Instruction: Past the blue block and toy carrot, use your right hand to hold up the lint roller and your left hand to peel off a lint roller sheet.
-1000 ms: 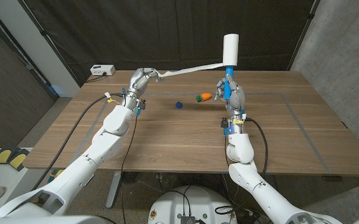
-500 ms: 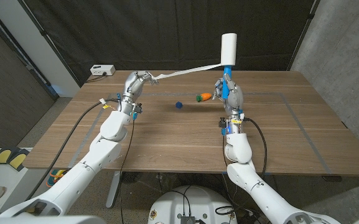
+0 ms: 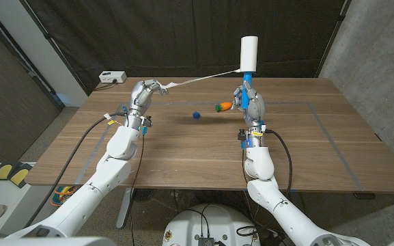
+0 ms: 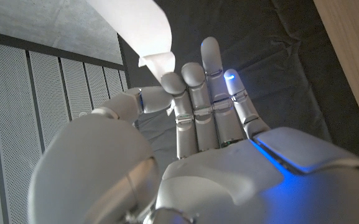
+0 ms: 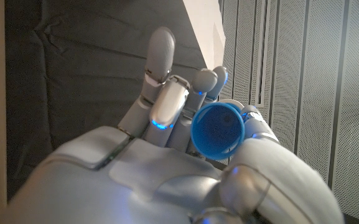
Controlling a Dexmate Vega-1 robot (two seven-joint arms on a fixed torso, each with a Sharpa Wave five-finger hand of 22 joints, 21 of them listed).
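Note:
My right hand (image 3: 251, 104) grips the blue handle (image 5: 218, 129) of the lint roller and holds it upright above the table's far side; the white roll (image 3: 249, 52) stands over the hand. A long white sheet (image 3: 203, 77) stretches taut from the roll leftward to my left hand (image 3: 142, 93), which pinches its end (image 4: 159, 62) between thumb and finger. The toy carrot (image 3: 223, 106) lies just left of my right hand. The blue block (image 3: 196, 115) sits on the table between the hands.
A white box (image 3: 113, 76) with a cable sits on the table's far left corner. Black curtain hangs behind the wooden table (image 3: 203, 154). Grey tape lines mark the tabletop.
My left hand has drawn further left with the sheet's end, and the sheet has lengthened. The roller has shifted slightly left and stays upright.

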